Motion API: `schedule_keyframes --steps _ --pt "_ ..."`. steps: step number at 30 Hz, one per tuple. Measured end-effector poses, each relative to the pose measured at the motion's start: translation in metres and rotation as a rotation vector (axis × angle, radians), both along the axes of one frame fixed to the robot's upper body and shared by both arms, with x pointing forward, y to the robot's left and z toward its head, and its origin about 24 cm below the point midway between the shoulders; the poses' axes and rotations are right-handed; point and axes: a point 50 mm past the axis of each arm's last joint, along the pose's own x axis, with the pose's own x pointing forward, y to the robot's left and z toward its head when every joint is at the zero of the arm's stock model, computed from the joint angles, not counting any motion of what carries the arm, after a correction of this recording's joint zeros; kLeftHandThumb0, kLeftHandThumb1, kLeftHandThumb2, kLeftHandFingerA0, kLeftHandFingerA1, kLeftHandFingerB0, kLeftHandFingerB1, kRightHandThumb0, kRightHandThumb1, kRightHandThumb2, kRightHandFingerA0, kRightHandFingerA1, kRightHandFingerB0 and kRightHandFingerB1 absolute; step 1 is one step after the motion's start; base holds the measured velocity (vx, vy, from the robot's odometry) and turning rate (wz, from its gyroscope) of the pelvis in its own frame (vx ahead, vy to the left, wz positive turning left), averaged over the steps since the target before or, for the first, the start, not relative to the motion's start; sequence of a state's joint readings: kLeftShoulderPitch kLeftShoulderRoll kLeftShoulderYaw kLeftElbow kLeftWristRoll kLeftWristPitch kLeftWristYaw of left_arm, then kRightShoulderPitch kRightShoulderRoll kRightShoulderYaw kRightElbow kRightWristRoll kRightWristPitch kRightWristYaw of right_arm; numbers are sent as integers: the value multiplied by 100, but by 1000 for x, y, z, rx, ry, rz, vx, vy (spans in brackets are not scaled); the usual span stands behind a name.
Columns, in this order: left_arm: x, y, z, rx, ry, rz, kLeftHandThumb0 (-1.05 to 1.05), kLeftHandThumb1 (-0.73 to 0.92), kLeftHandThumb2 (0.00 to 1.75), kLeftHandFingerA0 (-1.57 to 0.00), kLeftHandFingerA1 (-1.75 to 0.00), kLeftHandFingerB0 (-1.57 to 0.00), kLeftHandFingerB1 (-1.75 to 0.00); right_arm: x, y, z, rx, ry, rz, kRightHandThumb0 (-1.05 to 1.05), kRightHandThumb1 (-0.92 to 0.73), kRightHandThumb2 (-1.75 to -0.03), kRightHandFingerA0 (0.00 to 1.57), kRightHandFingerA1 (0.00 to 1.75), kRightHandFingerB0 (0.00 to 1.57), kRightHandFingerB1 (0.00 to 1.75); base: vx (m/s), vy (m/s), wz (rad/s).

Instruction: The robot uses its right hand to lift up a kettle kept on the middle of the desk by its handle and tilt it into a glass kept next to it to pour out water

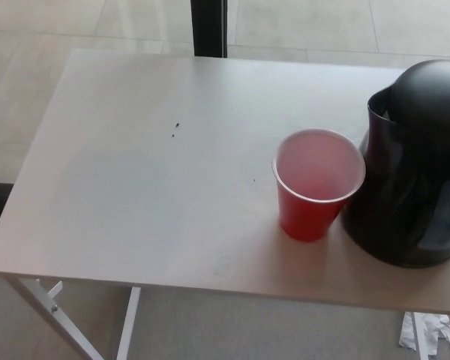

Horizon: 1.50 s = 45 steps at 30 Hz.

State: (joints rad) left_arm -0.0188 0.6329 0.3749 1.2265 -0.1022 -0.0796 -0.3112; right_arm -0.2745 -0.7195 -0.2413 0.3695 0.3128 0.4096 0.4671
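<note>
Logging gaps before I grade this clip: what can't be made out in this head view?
- Kettle: handle and right side cut off by the picture's right edge.
- Robot hands: neither in view, so any grasp is unknown.
- Red cup: whether it holds liquid is unclear.
- Specks on the desk: too small to identify.

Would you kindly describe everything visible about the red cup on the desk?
The red cup is a tapered disposable cup, plastic by its look, with a pale rolled rim and a pinkish-white inside; whether it holds liquid is unclear. It stands upright, mouth open, on the pale desk toward its front right. The black kettle sits immediately to its right, spout side toward it; whether they touch cannot be told. No hand is near it.
</note>
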Motion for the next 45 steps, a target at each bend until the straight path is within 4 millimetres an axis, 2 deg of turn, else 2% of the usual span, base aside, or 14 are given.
schedule_keyframes --steps 10,11,17,24,25,26,29,30,37,39,40,41,42,45 --pt "-2 1 0 2 7 3 -84 71 62 -63 -57 -41 -53 -3 3 7 -4 -26 34 -40 -56 -60 12 36 7 19 0 0 0" --pt "-3 1 0 2 8 3 -84 71 62 -63 -58 -42 -53 -3 3 9 -1 -30 31 -30 -48 -98 1 50 0 50 0 0 0" --pt "-4 1 0 3 14 2 -86 72 62 -63 -58 -44 -53 2 2 16 2 -54 21 -52 -55 -56 28 39 5 25 0 0 0" --pt "-4 1 -1 5 22 -4 -83 73 62 -64 -56 -42 -52 10 7 22 -18 -76 13 -54 -53 -56 22 39 4 25 0 0 0" --pt "-4 1 -1 5 21 -5 -84 73 62 -63 -59 -47 -55 11 7 22 -17 -76 14 -35 -26 -87 1 50 0 50 0 0 0" --pt "-4 1 -1 5 21 -5 -86 73 62 -63 -59 -46 -54 13 9 21 -20 -73 19 -61 -50 -55 23 41 10 26 0 0 0" --pt "-2 0 0 7 18 -11 -86 73 62 -63 -59 -46 -54 18 16 19 -43 -60 41 -61 -50 -55 23 41 10 26 0 0 0" --pt "-2 0 0 8 17 -13 -86 73 62 -63 -59 -44 -55 18 17 18 -49 -55 43 -36 -28 -88 1 50 0 50 0 0 0" --pt "0 0 0 10 18 -24 -83 75 63 -65 -58 -45 -54 21 29 11 -101 -27 89 -62 -50 -56 13 40 6 18 0 0 0" --pt "0 0 0 10 19 -25 -82 76 63 -64 -58 -45 -55 21 31 11 -121 -23 98 -64 -40 -76 8 48 5 22 0 0 0" --pt "0 0 0 11 19 -26 -81 59 103 -60 -65 -42 -60 21 32 11 -128 -24 101 -35 -34 -91 1 50 0 50 0 0 0" --pt "0 -1 0 11 19 -27 -81 59 103 -60 -65 -42 -60 21 32 10 -133 -25 101 -35 -34 -91 1 50 0 50 0 0 0" --pt "0 -1 0 11 21 -29 -83 78 64 -68 -57 -47 -51 21 33 10 -135 -26 100 -44 -52 -57 25 40 14 27 0 0 0" --pt "-1 -1 -1 11 23 -29 -84 78 63 -68 -59 -50 -54 22 36 7 -113 -55 69 -40 -52 -56 35 41 19 28 0 0 0"
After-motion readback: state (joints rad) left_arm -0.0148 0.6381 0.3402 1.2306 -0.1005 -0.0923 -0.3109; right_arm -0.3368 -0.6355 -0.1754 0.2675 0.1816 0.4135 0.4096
